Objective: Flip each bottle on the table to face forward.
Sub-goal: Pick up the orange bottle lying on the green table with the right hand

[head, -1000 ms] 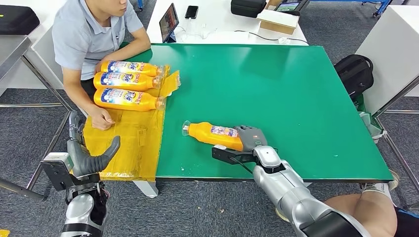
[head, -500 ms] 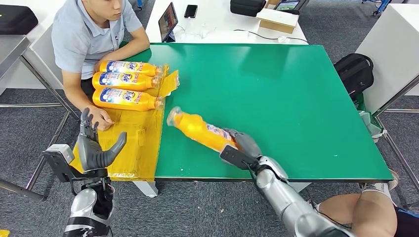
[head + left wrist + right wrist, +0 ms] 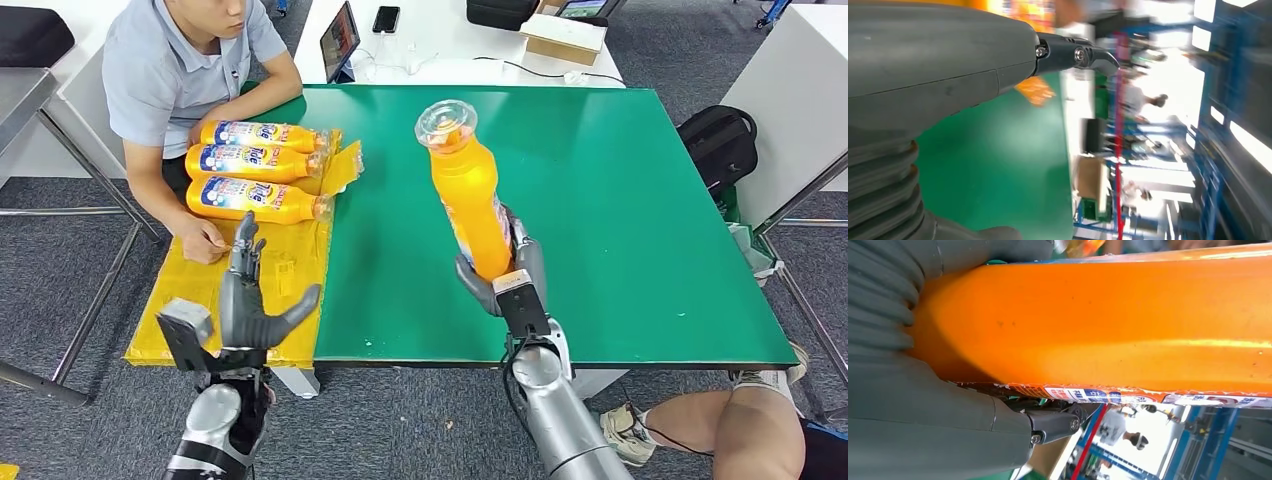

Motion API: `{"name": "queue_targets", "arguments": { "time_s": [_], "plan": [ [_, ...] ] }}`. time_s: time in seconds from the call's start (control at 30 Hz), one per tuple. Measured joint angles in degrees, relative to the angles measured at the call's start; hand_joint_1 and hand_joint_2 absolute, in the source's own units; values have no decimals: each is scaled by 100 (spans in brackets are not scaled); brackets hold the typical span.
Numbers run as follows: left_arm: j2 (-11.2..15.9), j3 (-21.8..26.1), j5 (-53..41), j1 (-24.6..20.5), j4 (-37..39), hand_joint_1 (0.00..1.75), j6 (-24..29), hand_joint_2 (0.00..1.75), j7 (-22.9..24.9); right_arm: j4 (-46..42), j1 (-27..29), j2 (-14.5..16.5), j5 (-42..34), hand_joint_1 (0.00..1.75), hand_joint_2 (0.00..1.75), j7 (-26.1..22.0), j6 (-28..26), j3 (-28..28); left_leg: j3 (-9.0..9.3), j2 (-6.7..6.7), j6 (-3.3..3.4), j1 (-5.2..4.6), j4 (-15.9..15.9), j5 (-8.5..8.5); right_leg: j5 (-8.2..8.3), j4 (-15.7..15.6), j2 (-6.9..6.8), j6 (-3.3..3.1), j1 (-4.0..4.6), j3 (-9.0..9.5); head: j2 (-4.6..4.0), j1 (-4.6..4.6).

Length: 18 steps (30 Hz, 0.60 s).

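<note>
- Gripping the orange bottle [image 3: 473,195] round its lower body in the head view, the right hand [image 3: 500,268] held it raised clear of the green table [image 3: 620,200], cap end tilted up and toward the camera, its clear cap [image 3: 446,122] at the top.
- Also in the head view, the left hand [image 3: 247,300] hung off the table's near left corner, over the edge of the yellow sheet [image 3: 270,270], fingers stretched out and thumb spread wide, holding nothing.
- Three more orange bottles [image 3: 258,165] lay side by side on the far part of the yellow sheet, blue labels up and caps pointing toward the table's middle.
- A person in a grey shirt [image 3: 170,75] sat at the table's left side, one hand [image 3: 203,240] resting on the sheet near the robot's left hand.
- In the left wrist view, the left hand [image 3: 948,55] reached out over the green table [image 3: 998,165] with a dark fingertip [image 3: 1095,56] extended and nothing between the fingers; the background was blurred.
- In the right wrist view, the right hand [image 3: 928,405] was wrapped round the orange bottle [image 3: 1108,330], which lay against the palm, a strip of its label [image 3: 1128,396] showing along one edge.
</note>
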Motion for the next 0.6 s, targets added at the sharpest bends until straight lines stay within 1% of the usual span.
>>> {"name": "queue_targets", "arguments": {
  "time_s": [0.07, 0.17, 0.33, 0.43, 0.5, 0.6],
  "plan": [
    [23, -190, -296, 1, -66, 0, 27, 175, -114, -98, 26, 115, -26, 175, 175, -11, 28, 11, -1, 0, 0, 1, 0, 0, -1, 0, 0, -1, 1, -1, 0, -1],
    [44, -335, -347, 1, -108, 0, 16, 175, -116, -187, 37, 205, -67, 175, 175, -16, 28, 19, 0, 1, -1, 1, 0, 1, -1, 0, 0, -1, 2, -1, 0, 0],
    [57, -482, -287, -58, -123, 0, -293, 175, 63, -264, 45, 296, -129, 175, 175, -16, -9, 184, 0, 1, -1, 1, 0, 3, 0, 1, 0, 0, 1, -1, 0, 1],
    [38, -611, -161, -167, -95, 0, -449, 175, 172, -211, -9, 376, 130, 175, 175, -16, -149, 450, -1, 1, -1, 1, 0, 3, 0, 1, 0, 0, 1, -1, 0, 1],
    [7, -677, 75, -244, -47, 0, -592, 175, 246, -122, -84, 406, 471, 175, 175, -16, -445, 716, -1, 1, -1, 1, 0, 3, 0, 1, 0, 0, 1, -2, 0, 0],
    [-65, -723, 710, -372, 52, 0, -890, 175, 447, -44, -161, 416, 872, 175, 175, -19, -1402, 1249, -1, -1, -1, 1, 0, 2, 0, 1, -1, 0, 1, -2, 0, 1]
  ]
}}
